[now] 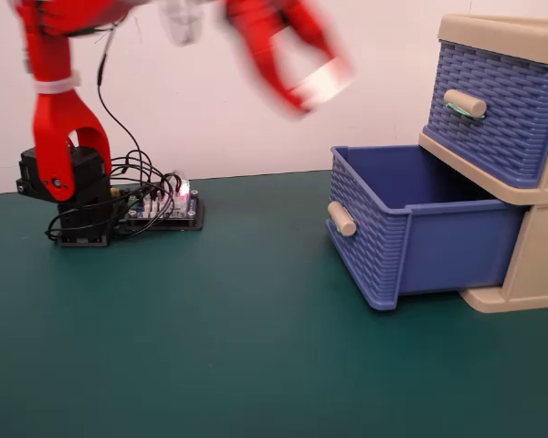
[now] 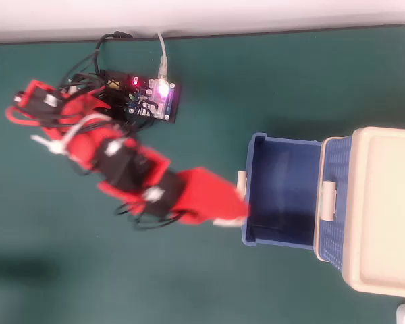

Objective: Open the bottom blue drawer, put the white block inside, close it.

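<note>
While motion blur is smearing the fixed view, the red gripper (image 1: 312, 87) is hanging high in the air, left of the drawers, pinching the white block (image 1: 321, 84) at its tip (edges too soft to judge jaw gap). The bottom blue drawer (image 1: 411, 228) is standing pulled out, its beige handle (image 1: 342, 219) facing the arm. Seen from overhead, the gripper (image 2: 228, 214) is reaching to the drawer's (image 2: 281, 191) front wall, the block (image 2: 227, 221) showing pale at its tip, just outside the rim.

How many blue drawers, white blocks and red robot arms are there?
Blue drawers: 2, the bottom blue drawer pulled open and the upper blue drawer shut.
White blocks: 1, the white block, blurred, at the gripper.
Red robot arms: 1.
Total: 4.
</note>
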Motion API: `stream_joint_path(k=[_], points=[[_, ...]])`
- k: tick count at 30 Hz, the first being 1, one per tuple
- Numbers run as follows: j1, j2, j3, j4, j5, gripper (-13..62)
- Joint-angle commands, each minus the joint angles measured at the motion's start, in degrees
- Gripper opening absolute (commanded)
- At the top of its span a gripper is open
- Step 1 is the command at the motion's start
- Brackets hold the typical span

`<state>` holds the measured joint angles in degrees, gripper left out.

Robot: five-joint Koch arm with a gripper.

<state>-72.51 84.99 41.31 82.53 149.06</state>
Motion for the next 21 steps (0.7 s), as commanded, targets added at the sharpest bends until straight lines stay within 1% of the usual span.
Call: stream_joint_path(k=[1, 5, 12, 13, 14, 17, 18, 19, 21], points=[[-2.0, -6.1, -9.7, 0.5, 8.3, -8.3], [-5.9, -14.9, -18.6, 1.1, 9.7, -8.1], [-6.7, -19.4, -18.6, 3.1, 8.8, -7.5], [-6.9, -19.9, -18.7, 3.3, 8.4, -5.2], [-6.9, -20.0, -18.7, 3.3, 8.3, 1.1], [-7.0, -20.6, -18.9, 2.6, 8.3, 25.3], [-7.0, -20.5, -19.0, 2.5, 8.3, 28.9], [-7.0, -20.4, -19.1, 2.5, 8.3, 30.8], [-6.9, -19.7, -19.4, 3.0, 8.3, 32.5]])
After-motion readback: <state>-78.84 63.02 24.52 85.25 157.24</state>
